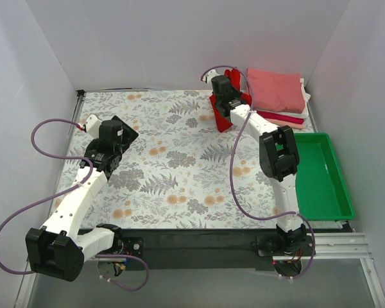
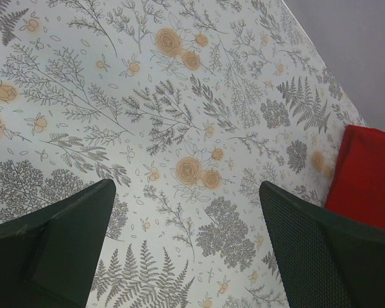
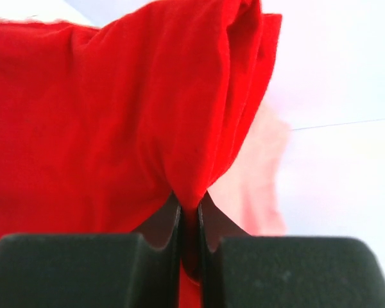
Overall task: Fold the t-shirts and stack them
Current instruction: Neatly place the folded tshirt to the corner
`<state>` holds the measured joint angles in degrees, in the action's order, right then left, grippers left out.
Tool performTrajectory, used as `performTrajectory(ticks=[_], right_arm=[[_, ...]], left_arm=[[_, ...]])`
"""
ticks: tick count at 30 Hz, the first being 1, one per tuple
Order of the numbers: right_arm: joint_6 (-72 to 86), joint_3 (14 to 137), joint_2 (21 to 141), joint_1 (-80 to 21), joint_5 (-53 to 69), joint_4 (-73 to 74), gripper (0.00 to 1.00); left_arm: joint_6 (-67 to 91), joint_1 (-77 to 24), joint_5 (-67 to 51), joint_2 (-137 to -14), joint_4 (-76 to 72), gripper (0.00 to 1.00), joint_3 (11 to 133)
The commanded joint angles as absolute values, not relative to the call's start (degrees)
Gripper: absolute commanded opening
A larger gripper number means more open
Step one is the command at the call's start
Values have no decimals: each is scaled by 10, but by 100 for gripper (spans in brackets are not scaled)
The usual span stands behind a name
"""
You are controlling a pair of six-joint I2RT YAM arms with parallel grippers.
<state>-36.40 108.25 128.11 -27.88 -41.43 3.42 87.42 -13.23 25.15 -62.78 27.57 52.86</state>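
At the far right of the floral table (image 1: 173, 173), the right gripper (image 3: 189, 218) pinches a bunched fold of the bright red t-shirt (image 3: 102, 128), creased and crumpled, just beside the stack of folded shirts (image 1: 276, 90). The left gripper (image 2: 186, 192) hovers spread wide, holding nothing.

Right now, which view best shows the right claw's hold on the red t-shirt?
The right wrist view: the red t-shirt fills it, with a fold pinched in the shut right claw. The top external view shows it small and partly behind the arm; the left wrist view catches only one edge.
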Motion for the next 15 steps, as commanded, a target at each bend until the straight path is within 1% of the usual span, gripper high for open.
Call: performTrajectory(ticks=[1, 6, 15], right_arm=[[-458, 1122, 1285, -271, -473, -72, 1], [-476, 1154, 1285, -258, -473, -75, 1], [-466, 1172, 1270, -249, -486, -75, 1]], left_arm=[[875, -132, 281, -615, 286, 95, 524], [875, -132, 282, -618, 282, 95, 523], [874, -132, 280, -624, 280, 95, 524]])
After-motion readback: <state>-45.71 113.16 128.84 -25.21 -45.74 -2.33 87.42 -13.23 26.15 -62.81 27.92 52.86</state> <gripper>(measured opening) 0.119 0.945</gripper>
